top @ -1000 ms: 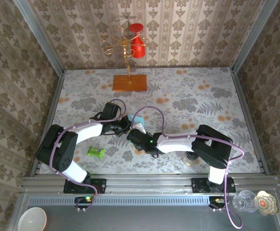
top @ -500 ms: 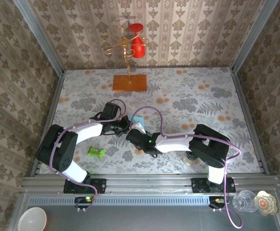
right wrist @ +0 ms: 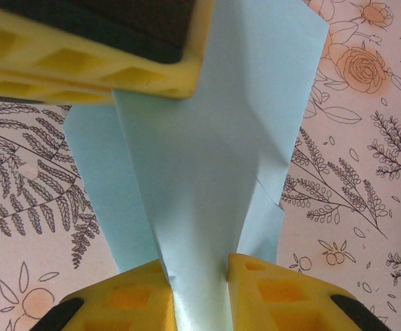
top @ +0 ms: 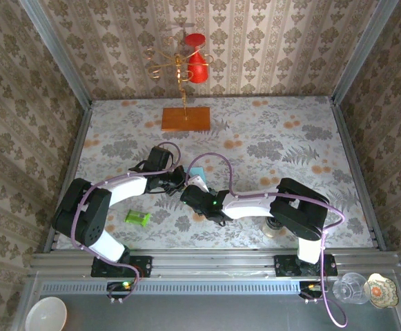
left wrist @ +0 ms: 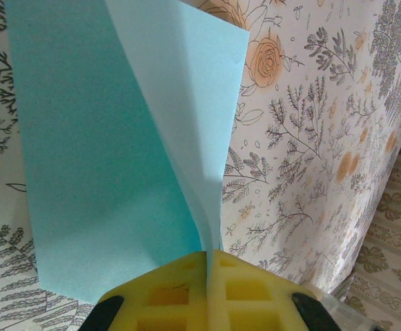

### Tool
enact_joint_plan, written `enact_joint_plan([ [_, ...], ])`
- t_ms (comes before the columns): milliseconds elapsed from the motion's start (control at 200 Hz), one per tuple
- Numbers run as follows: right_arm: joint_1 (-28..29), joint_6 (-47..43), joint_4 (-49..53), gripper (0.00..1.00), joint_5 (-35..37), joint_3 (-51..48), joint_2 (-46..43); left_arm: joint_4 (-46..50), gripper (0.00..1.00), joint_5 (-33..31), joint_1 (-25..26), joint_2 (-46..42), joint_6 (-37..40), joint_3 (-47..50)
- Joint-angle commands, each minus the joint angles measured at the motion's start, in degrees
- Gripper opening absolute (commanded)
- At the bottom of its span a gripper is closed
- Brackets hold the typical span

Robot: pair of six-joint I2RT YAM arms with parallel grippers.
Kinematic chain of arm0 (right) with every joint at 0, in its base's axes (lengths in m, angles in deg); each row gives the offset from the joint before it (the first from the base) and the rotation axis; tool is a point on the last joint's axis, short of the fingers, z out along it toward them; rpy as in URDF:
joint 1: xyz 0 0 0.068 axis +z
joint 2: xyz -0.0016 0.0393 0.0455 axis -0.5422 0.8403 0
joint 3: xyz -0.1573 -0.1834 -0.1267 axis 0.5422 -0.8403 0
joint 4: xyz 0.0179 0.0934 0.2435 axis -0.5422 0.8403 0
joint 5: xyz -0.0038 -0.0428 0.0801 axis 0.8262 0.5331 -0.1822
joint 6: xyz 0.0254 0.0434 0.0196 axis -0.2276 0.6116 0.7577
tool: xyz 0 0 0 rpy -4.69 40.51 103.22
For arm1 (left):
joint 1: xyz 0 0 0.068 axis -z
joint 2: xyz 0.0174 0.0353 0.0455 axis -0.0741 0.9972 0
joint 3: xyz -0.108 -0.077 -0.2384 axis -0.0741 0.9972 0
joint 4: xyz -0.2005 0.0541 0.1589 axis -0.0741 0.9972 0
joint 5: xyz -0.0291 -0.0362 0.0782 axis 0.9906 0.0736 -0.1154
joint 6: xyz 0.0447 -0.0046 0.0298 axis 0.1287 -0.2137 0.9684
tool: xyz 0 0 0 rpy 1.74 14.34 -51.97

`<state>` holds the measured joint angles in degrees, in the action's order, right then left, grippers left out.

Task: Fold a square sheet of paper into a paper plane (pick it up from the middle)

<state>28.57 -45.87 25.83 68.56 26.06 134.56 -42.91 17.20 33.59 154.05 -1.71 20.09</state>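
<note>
Shift: right gripper (right wrist: 199, 269) has edged toward nine o'clock in the top view, nearer the left gripper (left wrist: 207, 262), and its jaws have narrowed.
Left tool: yellow pads (left wrist: 179, 289) pressed together on a raised fold of the square sheet of paper (left wrist: 103, 172).
Right tool: narrow, with one pad on each side of another upright pleat of the sheet, touching it.
Paper: light blue, partly lifted off the floral tabletop (top: 276, 145), between the two grippers.
Board: orange board (top: 186, 119) at twelve o'clock from the sheet, well apart.
Packet: green packet (top: 137, 218) at eight o'clock from the sheet.
</note>
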Motion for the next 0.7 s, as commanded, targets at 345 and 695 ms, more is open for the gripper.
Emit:
enact_joint_plan([
  [345, 1.1, -1.3, 0.6, 0.34, 5.2, -0.3, -1.4, 1.5, 0.05, -0.3, 0.4, -1.8, -1.3, -1.4],
  [695, 2.8, -1.0, 0.6, 0.37, 8.2, 0.3, 0.6, 1.1, 0.05, 0.2, 0.4, -1.9, -2.0, -1.7],
])
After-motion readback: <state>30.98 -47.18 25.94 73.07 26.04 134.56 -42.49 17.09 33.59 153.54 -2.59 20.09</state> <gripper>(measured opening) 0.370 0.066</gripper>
